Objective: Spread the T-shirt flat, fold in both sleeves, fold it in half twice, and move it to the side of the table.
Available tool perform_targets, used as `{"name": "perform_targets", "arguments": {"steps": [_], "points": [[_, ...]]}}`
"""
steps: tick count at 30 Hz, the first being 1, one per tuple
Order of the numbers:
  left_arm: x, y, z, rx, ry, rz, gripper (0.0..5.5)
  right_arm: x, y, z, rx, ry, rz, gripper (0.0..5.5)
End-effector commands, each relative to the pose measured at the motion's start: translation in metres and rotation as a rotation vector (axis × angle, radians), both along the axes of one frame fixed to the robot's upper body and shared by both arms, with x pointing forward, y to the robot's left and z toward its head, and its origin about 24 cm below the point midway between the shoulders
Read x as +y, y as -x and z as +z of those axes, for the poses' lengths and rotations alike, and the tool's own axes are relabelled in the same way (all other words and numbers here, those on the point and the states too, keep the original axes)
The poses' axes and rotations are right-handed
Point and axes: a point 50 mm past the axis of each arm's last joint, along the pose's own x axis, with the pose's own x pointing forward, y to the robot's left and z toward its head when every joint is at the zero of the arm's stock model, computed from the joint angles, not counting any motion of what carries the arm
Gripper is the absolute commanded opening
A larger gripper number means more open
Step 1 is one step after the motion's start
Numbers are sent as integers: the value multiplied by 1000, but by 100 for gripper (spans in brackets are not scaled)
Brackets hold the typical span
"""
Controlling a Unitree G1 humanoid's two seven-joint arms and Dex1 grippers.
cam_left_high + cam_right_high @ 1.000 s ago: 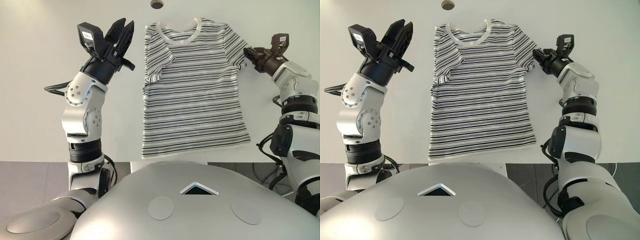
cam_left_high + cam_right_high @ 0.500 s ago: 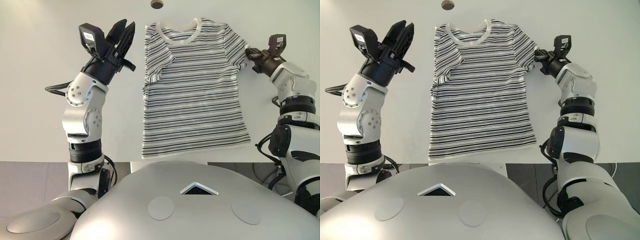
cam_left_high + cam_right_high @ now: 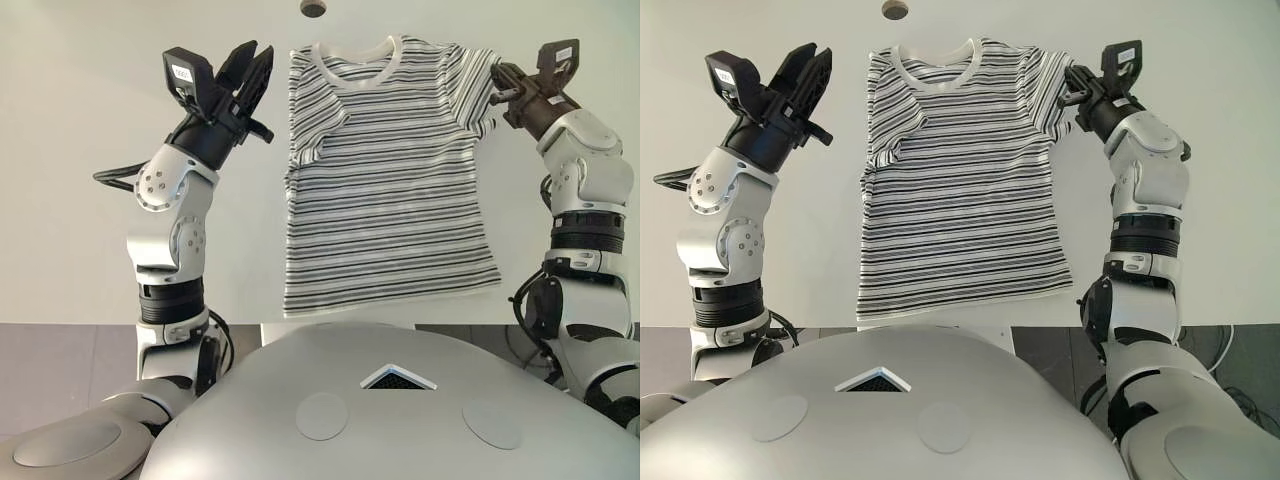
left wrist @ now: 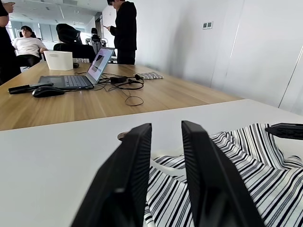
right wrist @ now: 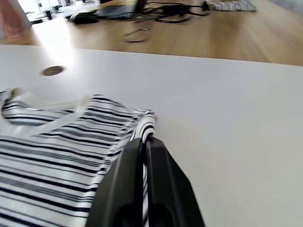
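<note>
Centrally, black-and-white striped T-shirt (image 3: 385,180) lies on white table (image 3: 70,220); right end effector (image 3: 503,85) pinches its sleeve (image 3: 478,80), left end effector (image 3: 255,55) hovers alongside the collar, slightly open

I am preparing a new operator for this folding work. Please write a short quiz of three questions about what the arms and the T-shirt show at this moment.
1. True or false: the left gripper is shut on the T-shirt.
2. What does the right gripper hold? A. the collar B. the bottom hem C. a sleeve
3. Fill in: the folded sleeve lies on the robot's ____ side of the shirt.

Key
1. False: it is open and holds nothing.
2. C: it is shut on the right sleeve.
3. left
</note>
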Motion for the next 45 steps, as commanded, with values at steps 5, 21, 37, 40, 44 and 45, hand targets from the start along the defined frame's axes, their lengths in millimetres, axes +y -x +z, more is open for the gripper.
{"name": "perform_targets", "arguments": {"steps": [5, 21, 37, 40, 44, 45], "points": [[-4, -1, 1, -13, -17, -9, 117, 61, 10, -9, 24, 166, 207, 1], [-4, 4, 2, -158, -258, 45, 117, 75, 58, 16, -25, 229, 438, 91], [37, 158, -60, -418, -1142, -596, 117, -70, 218, 23, 208, 754, 915, 91], [53, 182, -66, -384, -1238, -766, 117, -79, 218, 25, 243, 831, 932, 110], [68, 194, -69, -380, -1344, -929, 146, -84, 209, 22, 251, 892, 926, 165], [70, 195, -69, -378, -1351, -950, 165, -85, 209, 21, 254, 893, 930, 165]]}}
